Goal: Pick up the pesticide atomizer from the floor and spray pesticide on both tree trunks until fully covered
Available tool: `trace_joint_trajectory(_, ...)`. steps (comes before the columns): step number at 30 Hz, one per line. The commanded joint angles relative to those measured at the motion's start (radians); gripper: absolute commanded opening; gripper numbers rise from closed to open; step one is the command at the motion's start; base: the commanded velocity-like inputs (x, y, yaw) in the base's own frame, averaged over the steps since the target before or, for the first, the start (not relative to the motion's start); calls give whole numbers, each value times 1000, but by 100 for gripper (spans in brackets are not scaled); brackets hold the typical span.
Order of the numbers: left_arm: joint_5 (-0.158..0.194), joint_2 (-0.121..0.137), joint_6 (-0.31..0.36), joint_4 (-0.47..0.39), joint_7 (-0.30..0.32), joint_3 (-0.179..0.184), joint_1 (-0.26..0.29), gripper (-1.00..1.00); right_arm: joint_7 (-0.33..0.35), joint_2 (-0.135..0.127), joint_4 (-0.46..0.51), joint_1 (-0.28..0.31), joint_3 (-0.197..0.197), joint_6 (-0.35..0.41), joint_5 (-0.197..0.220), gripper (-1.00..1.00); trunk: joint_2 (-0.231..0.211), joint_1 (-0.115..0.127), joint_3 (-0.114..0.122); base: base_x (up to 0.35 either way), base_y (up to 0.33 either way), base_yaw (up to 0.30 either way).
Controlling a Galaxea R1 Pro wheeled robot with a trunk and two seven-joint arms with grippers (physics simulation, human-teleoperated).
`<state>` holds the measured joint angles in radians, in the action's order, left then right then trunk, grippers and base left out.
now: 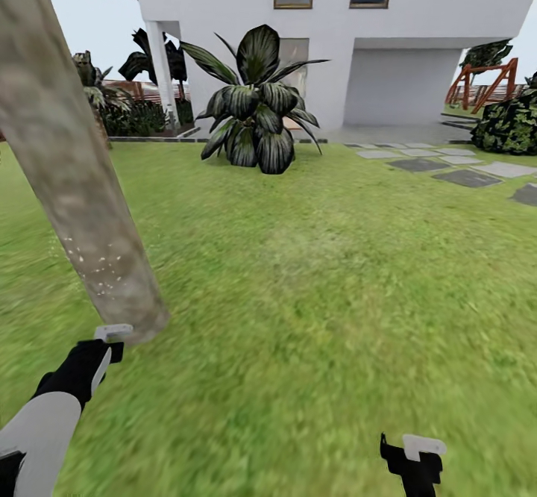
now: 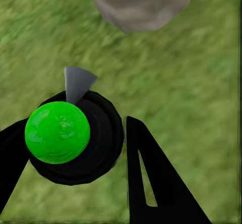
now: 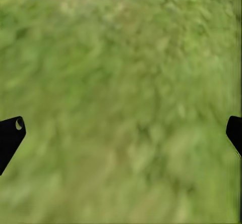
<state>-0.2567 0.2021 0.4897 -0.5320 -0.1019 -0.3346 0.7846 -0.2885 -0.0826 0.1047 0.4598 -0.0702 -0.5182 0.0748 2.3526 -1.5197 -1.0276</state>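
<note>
The left gripper (image 2: 75,148) clamps the pesticide atomizer (image 2: 75,138); its nozzle should aim squarely at the speckled tree trunk (image 1: 74,176) and sweep upward. The right gripper (image 3: 121,133) hangs open.

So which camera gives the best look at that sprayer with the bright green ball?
The left wrist view: the black pesticide atomizer with its glossy green ball sits large between the left gripper's fingers. The head view doesn't show it.

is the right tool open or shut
Open. In the right wrist view, the black right tool has fingertips far apart at opposite edges, with only blurry green grass lawn between them.
</note>
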Motion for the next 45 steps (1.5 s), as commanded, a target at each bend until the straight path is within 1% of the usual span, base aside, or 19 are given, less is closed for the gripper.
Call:
trace_joint_trajectory(1,-6,-1,5,-1,1,-3,1,-100,-3,0,0,0,-8,-3,8,100,0,0,-1,0,-274,181)
trace_joint_trajectory(4,-3,-2,-8,0,1,-4,1,-100,-3,0,0,0,-8,-2,8,100,0,0,-1,12,-274,244)
trace_joint_trajectory(5,-3,-7,-30,1,1,-4,1,-100,-3,0,0,0,-8,-2,8,100,0,0,-1,97,-266,271)
trace_joint_trajectory(8,-5,-21,-67,1,-4,-5,1,-100,-3,0,0,0,-8,-3,8,100,0,0,-1,178,-228,275)
trace_joint_trajectory(22,-3,-32,-77,3,-6,-4,1,-100,-3,0,0,0,-8,-3,7,100,0,0,-1,248,-176,269)
trace_joint_trajectory(24,-3,-40,-77,4,-6,-4,1,-100,-3,0,0,0,-8,-3,7,100,0,0,-1,208,-205,85)
trace_joint_trajectory(27,-4,-43,-77,3,-6,-4,1,-100,-3,0,0,0,-7,-3,7,100,0,0,-1,176,-226,19)
trace_joint_trajectory(45,-9,-43,-77,3,-6,-6,1,-100,-5,0,0,0,-8,-3,6,100,0,0,-1,160,-236,0)
